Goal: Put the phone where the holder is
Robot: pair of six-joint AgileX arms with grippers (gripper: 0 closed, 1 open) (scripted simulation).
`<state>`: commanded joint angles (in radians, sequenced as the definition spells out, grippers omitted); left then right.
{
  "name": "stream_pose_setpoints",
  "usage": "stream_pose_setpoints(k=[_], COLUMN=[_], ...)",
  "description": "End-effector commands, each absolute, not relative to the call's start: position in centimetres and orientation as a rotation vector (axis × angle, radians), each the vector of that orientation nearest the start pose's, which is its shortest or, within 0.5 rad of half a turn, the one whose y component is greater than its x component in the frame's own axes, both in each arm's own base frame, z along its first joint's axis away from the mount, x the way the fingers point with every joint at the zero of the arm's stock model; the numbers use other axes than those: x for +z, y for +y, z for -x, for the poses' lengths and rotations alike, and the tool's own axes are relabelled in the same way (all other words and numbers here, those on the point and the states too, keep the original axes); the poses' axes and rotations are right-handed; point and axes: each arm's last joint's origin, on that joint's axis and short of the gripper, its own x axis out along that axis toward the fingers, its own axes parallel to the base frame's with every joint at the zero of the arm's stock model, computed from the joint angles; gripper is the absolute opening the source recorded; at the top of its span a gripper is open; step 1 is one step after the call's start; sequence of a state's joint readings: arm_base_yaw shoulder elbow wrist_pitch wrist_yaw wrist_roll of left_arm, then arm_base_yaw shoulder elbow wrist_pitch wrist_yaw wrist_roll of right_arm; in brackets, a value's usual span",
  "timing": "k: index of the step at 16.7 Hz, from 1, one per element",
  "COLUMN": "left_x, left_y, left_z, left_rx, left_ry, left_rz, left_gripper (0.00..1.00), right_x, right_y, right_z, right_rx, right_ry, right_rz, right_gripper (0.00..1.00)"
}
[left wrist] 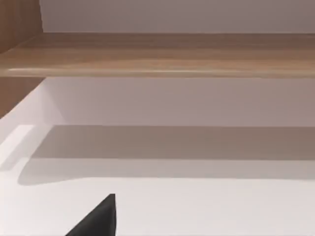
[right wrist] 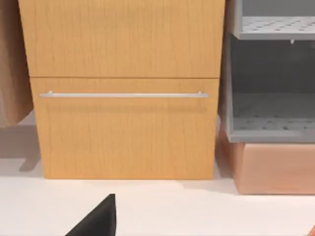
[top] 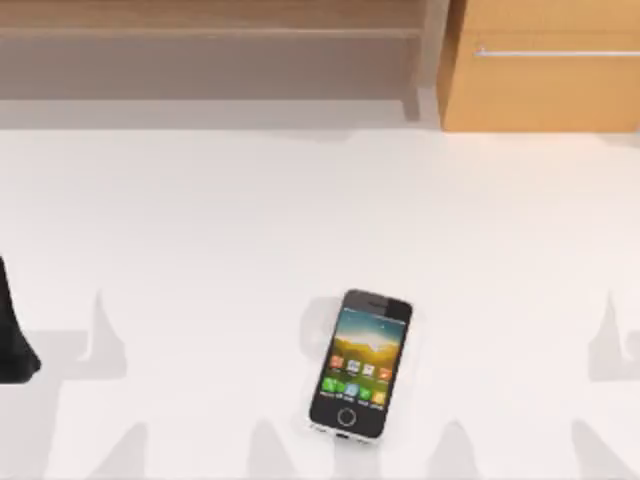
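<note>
On table (top: 200, 220), phone (top: 360, 364) face-up

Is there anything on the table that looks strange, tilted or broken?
Nothing looks broken. The phone lies flat, screen up and lit, slightly turned from the white table's edges. No holder stands on the table, which is odd.

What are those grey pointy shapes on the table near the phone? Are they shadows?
Yes, in the top view they look like soft grey shadows on the white table, spiky ones along its near edge on both sides of the phone, whose screen glows bright; in the left wrist view a wide shadow lies under the wooden shelf.
</note>
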<state>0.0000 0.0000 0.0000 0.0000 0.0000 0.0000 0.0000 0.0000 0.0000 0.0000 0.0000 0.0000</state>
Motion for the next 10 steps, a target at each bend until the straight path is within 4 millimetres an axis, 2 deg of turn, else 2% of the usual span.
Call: stream_pose_setpoints(k=[5,10], left_x=[16.0,16.0], left_y=[-0.1,-0.1], left_z=[-10.6,-10.6], left_rx=[0.000,0.000], left_ry=[0.000,0.000], left_rz=[0.000,0.000], left_gripper=[1.00,1.00], right_x=[16.5,18.7], right_y=[0.0,0.9], right_z=[-10.7,-12.3], right_rx=[0.011,0.042], right_ry=[0.050,0.321], right_rz=[-0.045,-0.233], right_gripper=[1.00,1.00])
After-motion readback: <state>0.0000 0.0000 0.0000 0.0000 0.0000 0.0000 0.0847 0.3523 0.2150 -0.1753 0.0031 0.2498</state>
